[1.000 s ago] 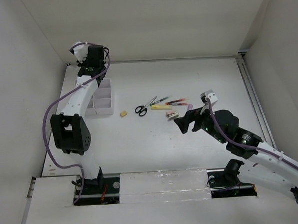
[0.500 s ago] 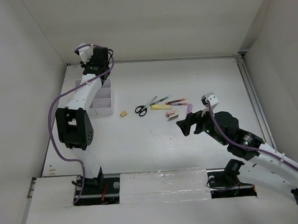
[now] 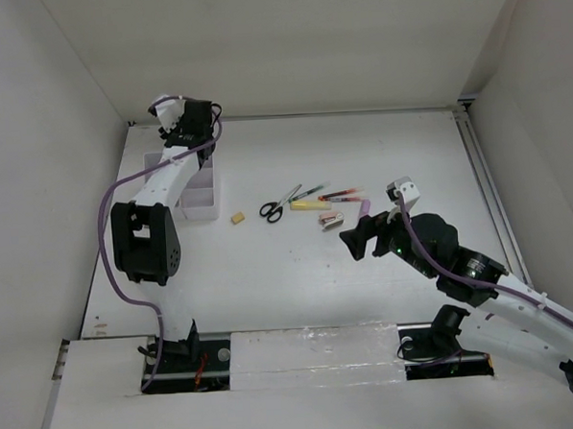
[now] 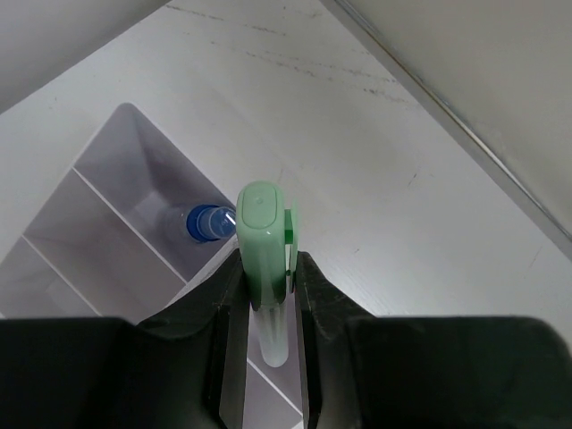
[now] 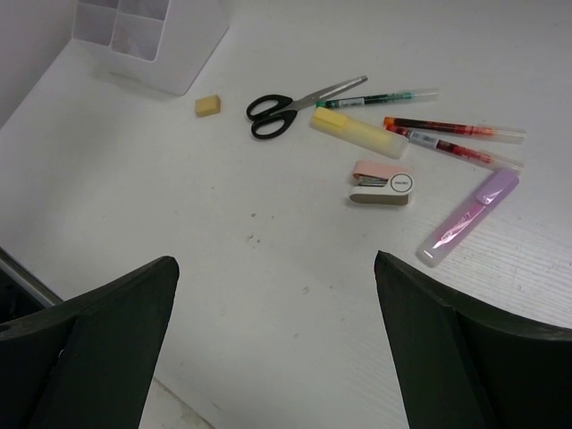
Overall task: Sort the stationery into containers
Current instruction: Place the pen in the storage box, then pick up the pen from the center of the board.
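Green marker [image 4: 261,214]: pinched upright between the left gripper [image 4: 265,295] jaws, cap toward the wrist camera, lower end pointing down at the white organizer tray [image 4: 107,179]. A blue-capped bottle [image 4: 210,223] lies in the compartment at 9 o'clock of the cap. Whether the marker's end is already below the tray rim, I cannot tell.

Step in hand, as judged: placing the marker into the tray. Next move calls for centring the marker over one cell, off the divider, then lowering and spreading the jaws.

Right gripper [image 3: 358,238]: jaws spread wide, holding nothing, hovering at about 5 o'clock of the unsorted items. On the table: black-handled scissors [image 5: 295,105], tan eraser [image 5: 208,105], yellow highlighter [image 5: 357,132], green pen [image 5: 380,98], two red pens [image 5: 447,134], small pink stapler [image 5: 382,183], lilac marker [image 5: 469,217].

Edges and room: in the top view the tray sits near the left wall, and the left gripper works close to the back-left corner, so there is little slack toward 9 and 12 o'clock. Open table lies toward 3 o'clock, between tray and scissors. The right arm has free table toward 6 and 9 o'clock.
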